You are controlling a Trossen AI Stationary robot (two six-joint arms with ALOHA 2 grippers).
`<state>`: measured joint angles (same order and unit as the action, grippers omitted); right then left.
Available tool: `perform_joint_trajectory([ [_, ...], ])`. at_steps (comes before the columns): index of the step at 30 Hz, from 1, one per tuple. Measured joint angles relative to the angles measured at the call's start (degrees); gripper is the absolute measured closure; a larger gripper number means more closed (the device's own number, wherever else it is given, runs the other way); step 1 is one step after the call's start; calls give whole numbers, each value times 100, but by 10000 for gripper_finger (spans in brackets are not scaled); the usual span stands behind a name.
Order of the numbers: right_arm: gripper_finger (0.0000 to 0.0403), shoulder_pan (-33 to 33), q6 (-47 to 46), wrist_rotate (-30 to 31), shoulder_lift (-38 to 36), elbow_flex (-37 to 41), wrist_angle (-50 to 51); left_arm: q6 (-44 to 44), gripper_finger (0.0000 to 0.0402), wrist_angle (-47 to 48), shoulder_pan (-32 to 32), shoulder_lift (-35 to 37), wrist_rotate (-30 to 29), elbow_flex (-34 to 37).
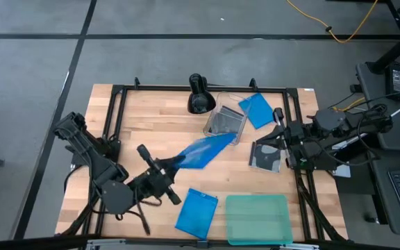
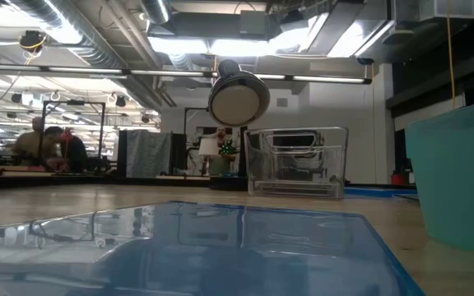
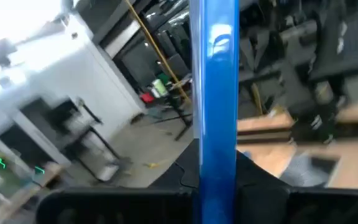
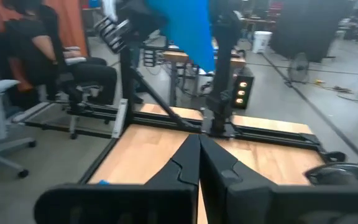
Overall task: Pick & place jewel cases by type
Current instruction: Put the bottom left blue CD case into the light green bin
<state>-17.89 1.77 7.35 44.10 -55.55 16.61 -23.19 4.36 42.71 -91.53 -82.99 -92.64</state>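
The left gripper (image 1: 164,169) is clamped on a bright blue jewel case (image 1: 201,151), gripping one end; the case is lifted off the table (image 1: 151,121) and extends from the gripper toward the clear plastic tub (image 1: 226,123), its far end close to the tub's near wall. In the left wrist view the held case (image 3: 214,93) stands edge-on between the fingers. The right gripper (image 1: 283,142) waits at the right edge of the table with its fingers (image 4: 188,163) pressed together on nothing. A second blue case (image 1: 257,110) lies just beside the tub on its right, and a third blue case (image 1: 196,212) lies flat near the front edge, just left of the translucent teal tray (image 1: 256,219). A black-and-clear disc case (image 1: 265,155) lies flat just beside the right gripper. A black desk lamp (image 1: 199,94) stands at the back of the table, left of the tub.
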Motion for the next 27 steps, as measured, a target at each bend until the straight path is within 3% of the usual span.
perform_joint_trajectory([
  [5,397,0,-1,-377,0,-2,127,2189,393,27,-68,50,990,0],
  [11,397,-4,1,-873,0,-2,429,4987,393,228,-404,12,3522,-4],
  [19,397,-4,-19,-1825,-121,-3,934,6104,393,412,-866,-462,5829,-4],
  [23,397,-7,-272,-2837,-111,-4,961,6241,393,575,-1110,-714,6057,2],
  [27,397,-4,-473,-2950,-111,-4,839,6007,393,604,-1282,-761,5562,2],
])
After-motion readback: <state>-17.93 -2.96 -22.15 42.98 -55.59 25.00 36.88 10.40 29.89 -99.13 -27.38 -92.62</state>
